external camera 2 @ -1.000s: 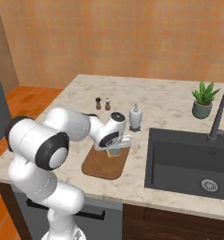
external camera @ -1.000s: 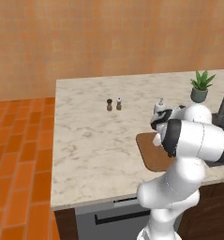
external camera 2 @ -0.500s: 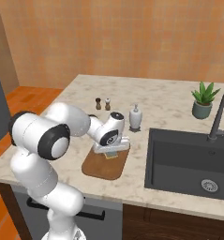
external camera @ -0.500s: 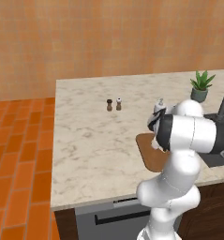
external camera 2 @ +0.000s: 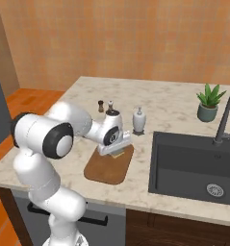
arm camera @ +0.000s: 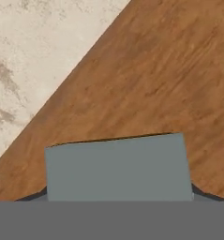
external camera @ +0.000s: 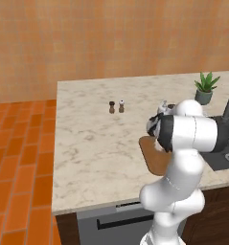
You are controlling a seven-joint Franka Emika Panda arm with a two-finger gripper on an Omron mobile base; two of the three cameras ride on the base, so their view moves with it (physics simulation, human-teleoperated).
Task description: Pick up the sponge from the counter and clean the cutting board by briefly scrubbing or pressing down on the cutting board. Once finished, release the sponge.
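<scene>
Sponge (arm camera: 115, 166) pressed flat on cutting board (external camera 2: 101, 166), near its far end on desk (external camera: 92, 143). Jaws spread wide around sponge, gripping it.

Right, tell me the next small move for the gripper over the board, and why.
Probably press straight down and rub briefly. The hand view shows the sponge between the fingers, over the cutting board, and the right base view shows the gripper low above the board's far end, so scrubbing looks within reach.
</scene>
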